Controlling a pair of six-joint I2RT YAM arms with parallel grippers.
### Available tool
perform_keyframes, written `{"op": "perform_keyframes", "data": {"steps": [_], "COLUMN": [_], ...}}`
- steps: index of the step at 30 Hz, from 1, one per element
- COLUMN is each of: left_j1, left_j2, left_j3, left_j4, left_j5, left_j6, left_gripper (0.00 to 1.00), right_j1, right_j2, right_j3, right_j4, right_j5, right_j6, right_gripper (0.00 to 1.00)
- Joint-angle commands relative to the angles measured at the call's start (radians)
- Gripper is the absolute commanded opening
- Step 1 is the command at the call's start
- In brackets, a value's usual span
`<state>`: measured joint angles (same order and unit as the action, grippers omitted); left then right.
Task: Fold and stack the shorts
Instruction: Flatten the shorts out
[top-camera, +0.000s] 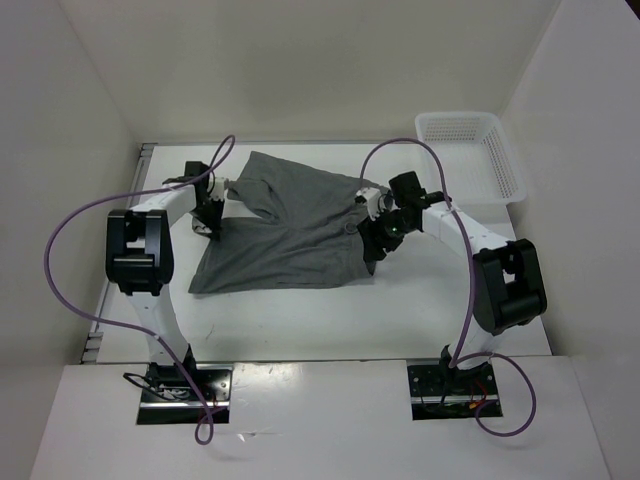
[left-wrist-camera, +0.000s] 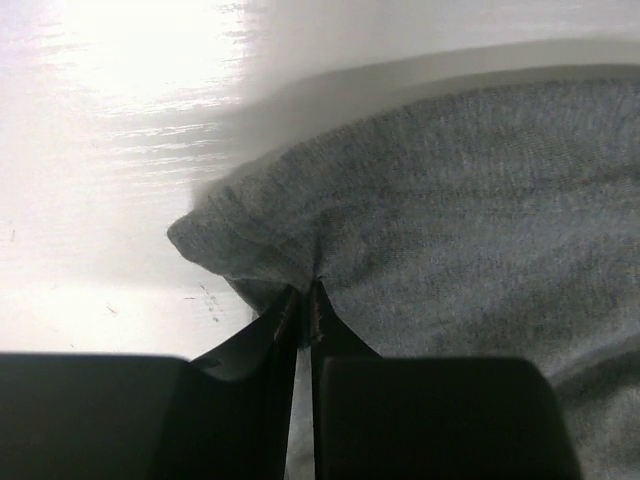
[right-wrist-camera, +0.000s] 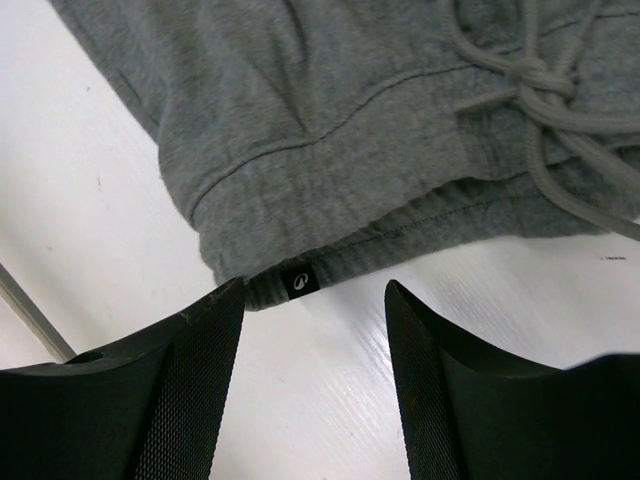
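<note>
Seen from above, a pair of grey shorts (top-camera: 285, 235) lies spread and slightly rumpled in the middle of a white bench (top-camera: 300, 320), between two black-and-white robot arms that reach in from the near edge. The left claw (top-camera: 212, 218) sits at the left edge of the shorts. In its wrist view the two dark fingers are drawn almost together, pinched on a small bunched corner of the grey fabric, with bare bench to the left of that corner. The right claw (top-camera: 383, 238) sits at the right edge of the shorts. Its wrist view shows the two fingers standing well apart and holding nothing, and the gathered waistband lies just beyond the fingertips. A small black label (right-wrist-camera: 298, 281) on the waistband shows in the gap between them, and a knotted grey drawstring (right-wrist-camera: 535, 80) lies farther to the right on the fabric. A white mesh basket (top-camera: 503, 150) stands at the far right corner of the bench, well apart from the shorts. Purple cables (top-camera: 60, 250) loop from each arm.
</note>
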<state>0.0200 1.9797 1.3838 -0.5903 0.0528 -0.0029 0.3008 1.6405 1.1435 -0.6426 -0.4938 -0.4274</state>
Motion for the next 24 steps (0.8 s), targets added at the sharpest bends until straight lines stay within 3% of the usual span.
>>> {"op": "perform_keyframes", "data": {"steps": [1,9,12,18,22,24], "left_j1": [0.000,0.000,0.000,0.000,0.000,0.000], "left_j2": [0.030,0.001,-0.009,0.001,0.031,0.042], "left_j3": [0.029,0.086,0.095,0.104,0.104,0.104], "left_j4": [0.009,-0.032,-0.042,-0.042,-0.042,-0.042], "left_j5": [0.028,0.028,0.028,0.039,0.039,0.039], "left_j6": [0.003,0.003,0.003,0.003,0.003,0.003], "left_gripper": [0.13,0.12,0.12,0.33,0.34,0.34], "right_j1": [0.011,0.032,0.041,0.113,0.113,0.113], "right_j2": [-0.005,-0.005,-0.005,-0.015,0.015,0.025], "right_j3": [-0.007,0.004,-0.031,-0.090,-0.080,-0.068], "right_j4": [-0.051,-0.187,-0.180,0.044,0.116,0.116], "right_j5": [-0.063,-0.065,-0.065,-0.075,-0.075,-0.065], "right_j6": [-0.082,-0.281,-0.280,-0.117,-0.030,-0.030], "right_gripper": [0.64,0.64,0.65,0.68,0.51,0.34]}}
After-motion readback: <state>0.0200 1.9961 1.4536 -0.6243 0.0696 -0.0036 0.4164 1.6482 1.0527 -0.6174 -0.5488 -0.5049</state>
